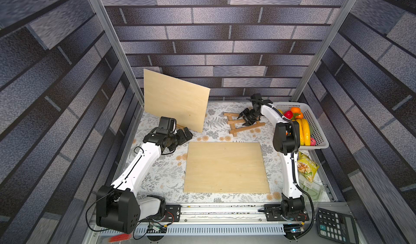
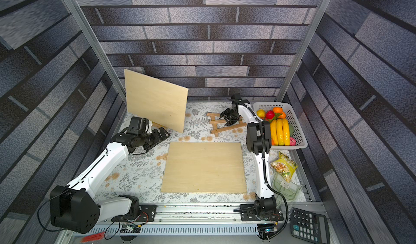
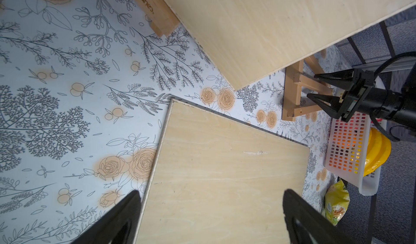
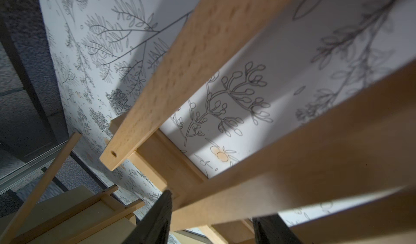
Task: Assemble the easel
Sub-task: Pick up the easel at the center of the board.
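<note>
- Calculator (image 1: 335, 226) lies off the cloth, at the near right corner beside the right arm's base.
- Flat board (image 1: 226, 167) lies face up in the middle of the floral tablecloth (image 1: 157, 175), between the two arms.
- Snack packet (image 1: 307, 167) sits at the right edge, just nearer than the basket.
- Left gripper (image 1: 188, 134) hangs over the cloth off the far left corner of the flat board. Jaws spread wide, nothing between them. The left wrist view looks past both fingers onto that board corner.
- Upright board (image 1: 175, 101) stands tilted at the far left, its lower edge on a wooden ledge (image 3: 157, 13). The left gripper is just in front of it, apart from it.
- Easel (image 1: 256, 125) lies flat on the cloth at the far right, between the upright board and the basket.
- Right gripper (image 1: 242, 120) is down on the easel. Jaws part-spread, one finger (image 4: 157, 211) on each side of a slat. Cannot tell whether the pads press the wood.
- White basket (image 1: 319, 128) stands at the far right edge, holding bananas (image 1: 304, 130) and other fruit. The right arm crosses in front of it.
</note>
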Robot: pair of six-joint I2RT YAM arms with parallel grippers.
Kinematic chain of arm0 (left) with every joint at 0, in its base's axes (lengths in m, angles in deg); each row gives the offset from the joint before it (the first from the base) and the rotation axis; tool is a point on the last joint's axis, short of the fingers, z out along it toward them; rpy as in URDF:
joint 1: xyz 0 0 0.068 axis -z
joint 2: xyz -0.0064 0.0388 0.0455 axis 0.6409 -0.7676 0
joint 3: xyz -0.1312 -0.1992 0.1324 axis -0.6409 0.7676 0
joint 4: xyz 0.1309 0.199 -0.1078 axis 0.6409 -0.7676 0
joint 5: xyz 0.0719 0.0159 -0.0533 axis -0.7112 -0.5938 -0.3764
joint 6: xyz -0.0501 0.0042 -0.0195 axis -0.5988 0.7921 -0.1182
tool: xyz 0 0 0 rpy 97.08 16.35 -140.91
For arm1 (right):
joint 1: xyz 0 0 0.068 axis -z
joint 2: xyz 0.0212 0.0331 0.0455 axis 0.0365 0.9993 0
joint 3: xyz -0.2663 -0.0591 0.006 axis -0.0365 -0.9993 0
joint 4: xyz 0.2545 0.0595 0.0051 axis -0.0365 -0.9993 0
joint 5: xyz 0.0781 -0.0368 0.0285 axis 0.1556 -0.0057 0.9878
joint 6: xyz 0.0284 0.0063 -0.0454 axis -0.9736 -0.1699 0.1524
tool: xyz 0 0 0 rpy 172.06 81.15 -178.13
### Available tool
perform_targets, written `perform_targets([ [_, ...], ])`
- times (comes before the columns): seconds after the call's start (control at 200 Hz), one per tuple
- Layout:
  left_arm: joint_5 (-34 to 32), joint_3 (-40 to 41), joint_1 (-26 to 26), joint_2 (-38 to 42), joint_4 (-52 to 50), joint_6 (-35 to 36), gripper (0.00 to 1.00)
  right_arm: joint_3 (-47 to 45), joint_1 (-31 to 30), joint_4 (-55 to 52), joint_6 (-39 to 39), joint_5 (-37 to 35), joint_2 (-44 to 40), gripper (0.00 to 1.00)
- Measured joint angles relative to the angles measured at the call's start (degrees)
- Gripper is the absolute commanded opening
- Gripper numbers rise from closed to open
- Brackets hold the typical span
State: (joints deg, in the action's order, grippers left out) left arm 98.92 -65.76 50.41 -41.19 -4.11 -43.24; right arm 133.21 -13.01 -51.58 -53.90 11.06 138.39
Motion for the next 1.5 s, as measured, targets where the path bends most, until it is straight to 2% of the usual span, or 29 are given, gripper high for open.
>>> perform_targets([
  [0.115,0.04,0.00,-0.90,0.00,-0.83,0.20,1.00,1.05,-0.15,1.09,-1.09,0.20,1.92,0.43],
  [0.195,0.20,0.00,-1.46,0.00,-1.31,0.72,1.00,1.40,-0.24,2.19,-2.14,0.28,2.14,0.32],
  [0.291,0.44,0.00,-2.19,0.00,-1.60,1.33,1.00,1.46,-0.52,3.34,-2.51,0.35,2.14,0.14],
  [0.351,0.70,0.00,-2.60,0.00,-1.64,1.51,1.00,1.38,-0.59,4.17,-2.56,0.35,2.14,0.08],
  [0.511,2.14,0.09,-3.54,0.00,-1.20,1.66,1.00,-0.92,-0.61,5.79,-2.29,0.35,0.70,0.08],
  [0.686,4.74,1.31,-3.85,0.50,1.36,1.64,1.00,-4.96,-0.70,5.68,0.00,-0.50,-6.03,0.07],
  [0.882,7.56,1.40,-3.43,0.81,5.99,1.40,1.00,-8.00,-1.01,4.66,5.77,-1.05,-20.83,0.05],
  [1.027,9.05,1.22,-2.01,1.95,8.66,1.05,1.00,-11.58,-1.07,3.72,12.41,-3.82,-33.66,0.02],
  [1.132,10.12,0.81,-0.46,2.21,9.79,0.98,1.00,-13.64,-1.01,2.71,17.53,-4.48,-39.60,0.00],
  [1.288,11.21,0.55,0.98,2.19,10.05,0.52,1.00,-18.21,-0.96,3.74,22.84,-5.07,-41.27,0.00],
  [1.503,11.87,-0.83,1.09,1.66,7.80,0.00,1.00,-20.13,-0.98,5.07,26.91,-5.53,-35.15,0.00],
])
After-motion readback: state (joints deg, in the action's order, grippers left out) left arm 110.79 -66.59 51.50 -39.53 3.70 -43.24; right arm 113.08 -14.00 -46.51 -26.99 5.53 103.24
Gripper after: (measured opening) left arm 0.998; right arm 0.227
